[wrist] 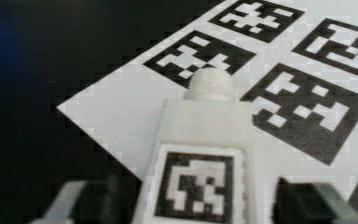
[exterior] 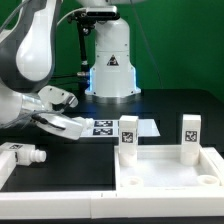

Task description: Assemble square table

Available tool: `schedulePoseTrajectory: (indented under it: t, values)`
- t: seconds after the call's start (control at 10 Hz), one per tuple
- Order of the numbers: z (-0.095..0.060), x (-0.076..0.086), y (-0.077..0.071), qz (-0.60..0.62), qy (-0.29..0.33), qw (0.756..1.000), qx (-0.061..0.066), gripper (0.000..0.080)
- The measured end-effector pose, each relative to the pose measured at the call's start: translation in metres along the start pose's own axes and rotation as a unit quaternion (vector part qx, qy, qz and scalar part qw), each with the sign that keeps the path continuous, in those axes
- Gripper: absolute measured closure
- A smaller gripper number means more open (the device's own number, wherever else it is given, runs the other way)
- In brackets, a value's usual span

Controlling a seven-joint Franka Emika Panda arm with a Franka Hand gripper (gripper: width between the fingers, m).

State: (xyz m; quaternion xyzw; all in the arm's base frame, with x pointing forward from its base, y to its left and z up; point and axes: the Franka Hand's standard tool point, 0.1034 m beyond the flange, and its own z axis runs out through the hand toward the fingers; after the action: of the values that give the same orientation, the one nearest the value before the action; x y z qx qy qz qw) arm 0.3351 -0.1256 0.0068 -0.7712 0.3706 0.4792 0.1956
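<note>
Legs: four. Two upright legs [exterior: 128,138] [exterior: 191,135], one loose leg [exterior: 22,155] and a fourth leg [wrist: 197,150], each with a black-and-white tag.
Panel: one, the white panel [exterior: 165,178] with a raised rim, at the exterior view's lower right.
Marker board: one, the flat marker board [exterior: 108,128]. Four of its tags show at least partly in the wrist view.
Surface: a black table [exterior: 60,195].
Room: a green backdrop [exterior: 190,40] behind the arm's white base [exterior: 108,60].
Upright legs: they stand at the panel's far rim, well apart, one toward each side.
Loose leg: it lies on its side on the table at the exterior view's left, well apart from the panel.
Gripper: the gripper [exterior: 68,124] is closing on the fourth leg, with a dark finger [wrist: 91,200] on either side of it.
Fourth leg and gripper: the leg's narrow tip points out past the fingers, over the marker board's edge and clear of the panel.
</note>
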Motion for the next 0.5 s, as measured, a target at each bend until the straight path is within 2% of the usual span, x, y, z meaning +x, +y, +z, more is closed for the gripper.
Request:
schedulePoseTrajectory:
  t: [0.1,0.2,0.3,0.4,0.5]
  values:
    - [0.0,0.0,0.0,0.0,0.0,1.0,0.0,0.0517]
    - [-0.001,-0.001,-0.002,-0.002,0.002,1.0,-0.001,0.0515]
    - [-0.013,-0.013,-0.015,-0.006,-0.006,1.0,-0.004,0.0515]
    - [-0.042,-0.03,-0.036,-0.029,-0.007,1.0,-0.006,0.0515]
    - [-0.072,-0.038,-0.052,-0.048,0.015,0.999,-0.004,0.0515]
